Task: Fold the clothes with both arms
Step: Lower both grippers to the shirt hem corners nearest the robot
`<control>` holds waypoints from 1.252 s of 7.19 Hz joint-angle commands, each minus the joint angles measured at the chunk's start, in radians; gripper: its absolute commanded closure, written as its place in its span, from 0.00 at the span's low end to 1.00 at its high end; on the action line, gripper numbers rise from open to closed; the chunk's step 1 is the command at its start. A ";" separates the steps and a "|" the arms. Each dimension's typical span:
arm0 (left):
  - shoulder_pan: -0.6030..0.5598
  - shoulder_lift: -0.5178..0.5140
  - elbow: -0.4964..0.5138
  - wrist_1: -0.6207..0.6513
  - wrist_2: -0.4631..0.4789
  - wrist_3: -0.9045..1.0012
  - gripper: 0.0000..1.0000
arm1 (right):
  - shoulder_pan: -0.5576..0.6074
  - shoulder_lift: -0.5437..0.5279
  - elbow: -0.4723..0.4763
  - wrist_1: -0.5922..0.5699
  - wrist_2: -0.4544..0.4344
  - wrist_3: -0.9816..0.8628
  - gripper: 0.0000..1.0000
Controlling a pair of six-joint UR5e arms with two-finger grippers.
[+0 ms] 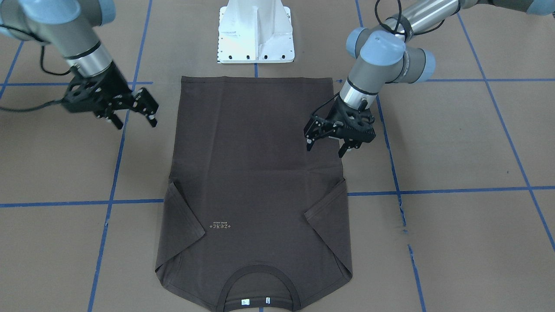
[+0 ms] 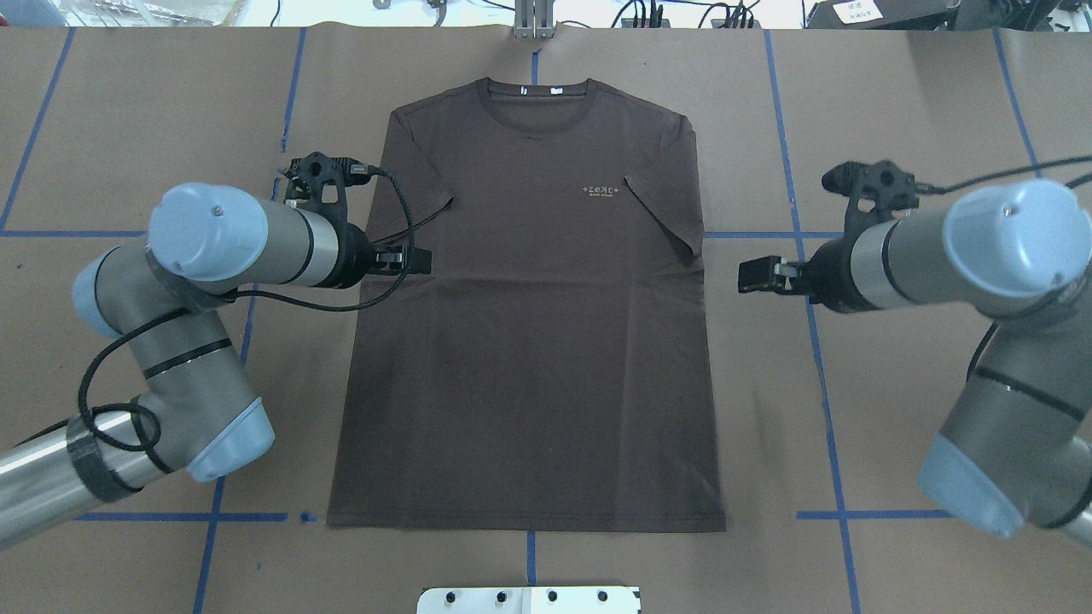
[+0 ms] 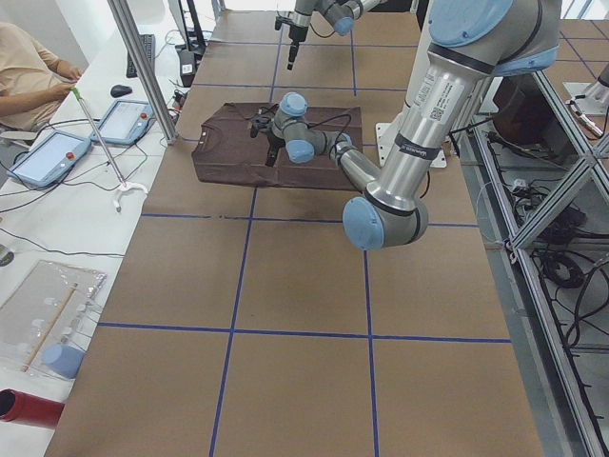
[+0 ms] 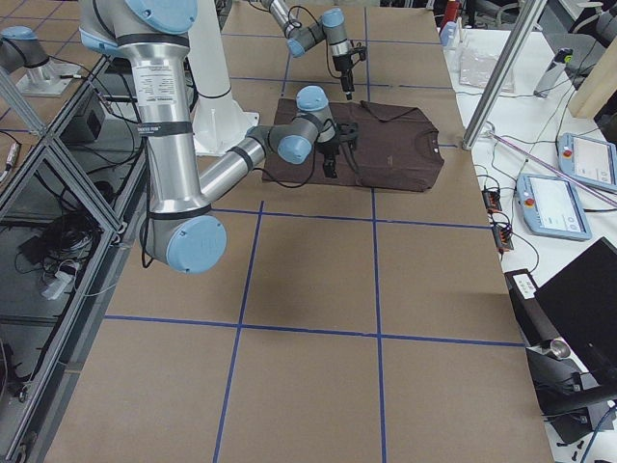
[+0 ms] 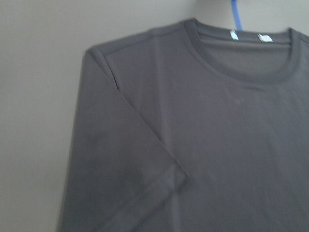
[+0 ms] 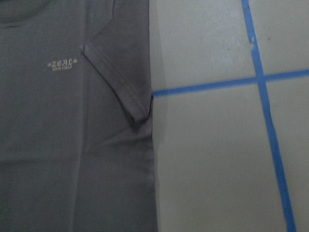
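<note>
Both arms bend inward at the elbow. The left gripper (image 1: 325, 148) hangs with jaws apart over the shirt (image 2: 529, 341) edge, and the right gripper (image 1: 135, 122), also spread, is beside it over the table (image 2: 896, 102). The shirt lies flat mid-table with its sleeves folded in; its lettering (image 6: 65, 64) reads "+ZEAL+", the smaller line below unreadable.

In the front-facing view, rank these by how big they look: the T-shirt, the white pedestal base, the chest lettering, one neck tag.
1. T-shirt, largest
2. white pedestal base, partly cut off at the top edge
3. chest lettering
4. neck tag, smallest
</note>
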 commanded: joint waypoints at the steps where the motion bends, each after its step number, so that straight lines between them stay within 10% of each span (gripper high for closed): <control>1: 0.139 0.142 -0.130 -0.001 0.097 -0.107 0.00 | -0.312 -0.113 0.115 0.000 -0.283 0.263 0.02; 5: 0.328 0.367 -0.295 -0.001 0.154 -0.281 0.05 | -0.500 -0.147 0.161 0.000 -0.455 0.401 0.02; 6: 0.392 0.373 -0.292 0.005 0.196 -0.384 0.32 | -0.500 -0.147 0.161 0.000 -0.457 0.401 0.02; 9: 0.434 0.367 -0.290 0.051 0.205 -0.448 0.45 | -0.503 -0.150 0.161 0.000 -0.457 0.401 0.01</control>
